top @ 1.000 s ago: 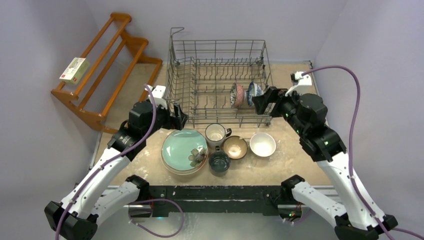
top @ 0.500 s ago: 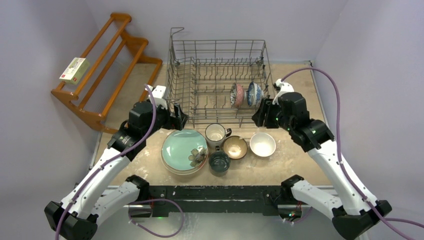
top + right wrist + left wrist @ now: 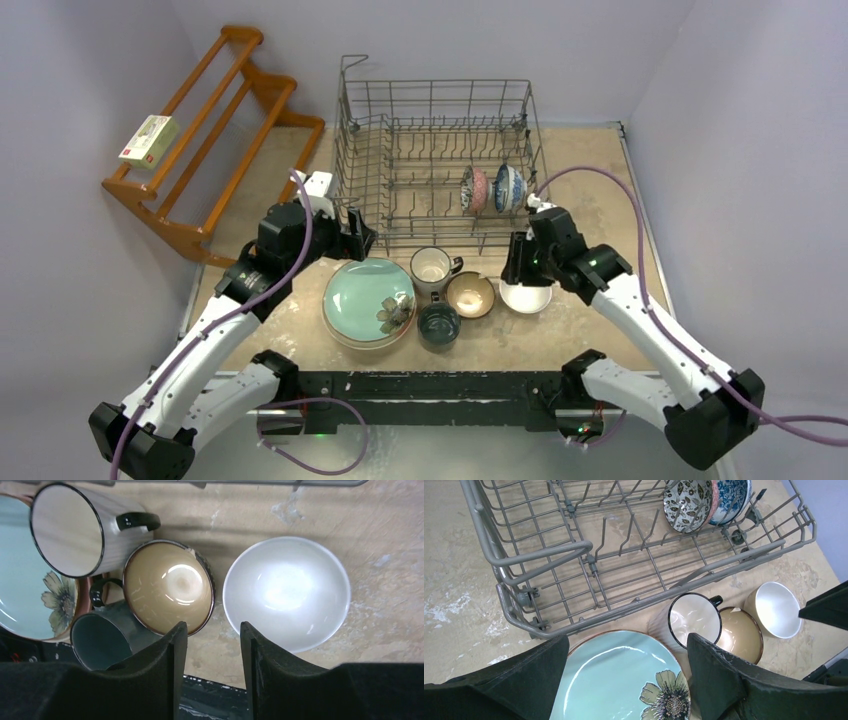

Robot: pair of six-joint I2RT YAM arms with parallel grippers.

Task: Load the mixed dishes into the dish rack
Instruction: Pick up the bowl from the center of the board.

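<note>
The grey wire dish rack [image 3: 435, 160] holds two patterned bowls on edge, a reddish one [image 3: 473, 188] and a blue one [image 3: 509, 187]. In front of it lie a mint green plate [image 3: 368, 300], a white mug [image 3: 432, 267], a beige bowl [image 3: 470, 294], a white bowl [image 3: 527, 293] and a dark teal mug [image 3: 438, 324]. My left gripper [image 3: 626, 647] hovers wide open over the plate's [image 3: 614, 675] far edge. My right gripper [image 3: 214, 630] hangs partly open and empty above the gap between the beige bowl [image 3: 168, 586] and the white bowl [image 3: 286, 592].
A brown wooden slatted shelf [image 3: 215, 130] leans at the back left with a small box [image 3: 149, 140] on it. Purple walls close in on both sides. The rack's front wall [image 3: 574, 550] stands just beyond the plate and the white mug [image 3: 694, 620].
My right arm has swung from the rack's right side toward the near edge, to above the white bowl, and its jaws have narrowed. The left arm has not moved.
</note>
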